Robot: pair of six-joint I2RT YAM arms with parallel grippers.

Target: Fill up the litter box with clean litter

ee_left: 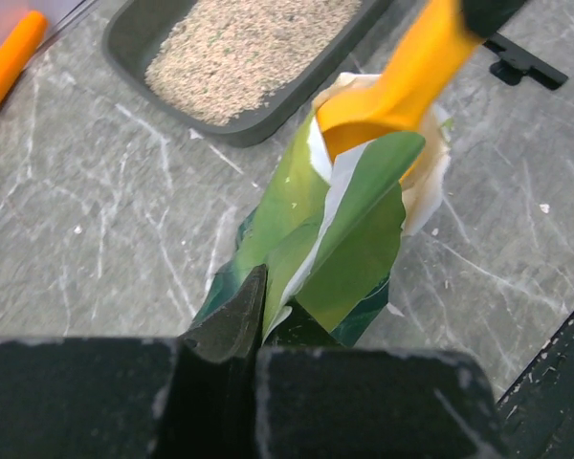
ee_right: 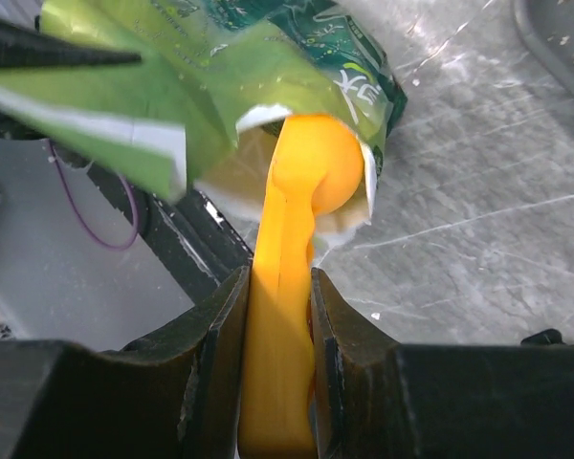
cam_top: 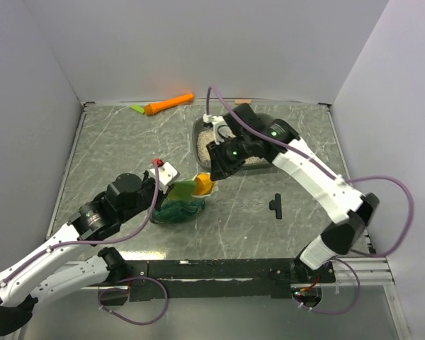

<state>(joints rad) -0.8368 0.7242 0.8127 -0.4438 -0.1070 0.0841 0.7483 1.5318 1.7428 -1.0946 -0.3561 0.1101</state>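
The dark grey litter box (cam_top: 198,134) sits at the back centre, partly hidden by my right arm, and holds a layer of beige litter (cam_top: 207,147). It also shows in the left wrist view (ee_left: 239,129) with the litter (ee_left: 239,43). A green crinkled bag (cam_top: 178,207) stands in front of it. My left gripper (cam_top: 164,185) is shut on the bag's edge (ee_left: 344,239). My right gripper (cam_top: 216,170) is shut on the handle of an orange scoop (ee_right: 287,287). The scoop's bowl (cam_top: 203,184) is inside the bag's open mouth (ee_right: 220,86).
An orange carrot-shaped toy (cam_top: 168,104) with a green tip lies by the back wall. A small black part (cam_top: 275,206) lies on the table right of the bag and shows in the left wrist view (ee_left: 521,59). Grey walls enclose the table.
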